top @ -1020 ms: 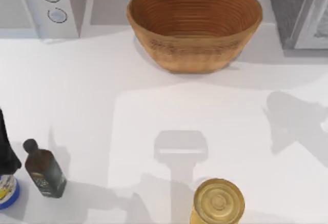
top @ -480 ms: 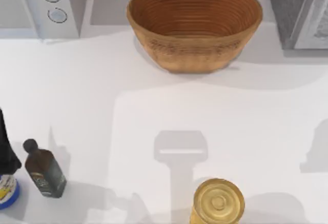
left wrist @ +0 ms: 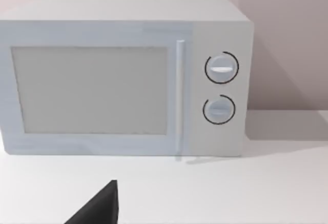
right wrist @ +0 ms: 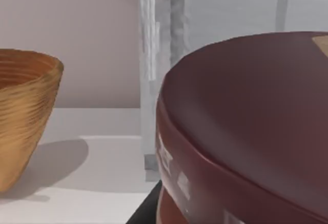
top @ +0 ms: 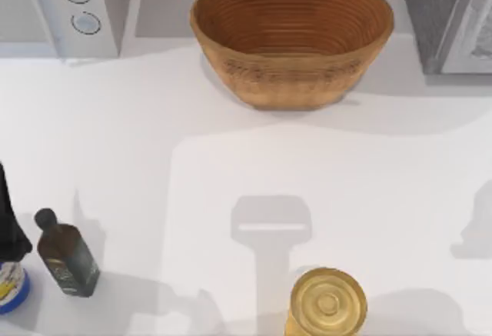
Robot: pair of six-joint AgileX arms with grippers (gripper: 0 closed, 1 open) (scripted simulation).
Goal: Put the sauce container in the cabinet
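The sauce container (right wrist: pixel 246 131) sits close under the right wrist camera, maroon lid up, before the cabinet (right wrist: pixel 215 24) at the frame's upper right. Grip state of the right gripper: cannot tell. Risk: the lid may strike the cabinet's edge if brought in off-line.

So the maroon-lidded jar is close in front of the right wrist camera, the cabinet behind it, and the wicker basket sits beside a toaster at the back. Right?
Not quite: the appliance at the back is a microwave, not a toaster; the left wrist view shows its door and two dials. The rest holds: in the right wrist view the maroon-lidded jar is close up, the cabinet behind it, with the wicker basket at the back.
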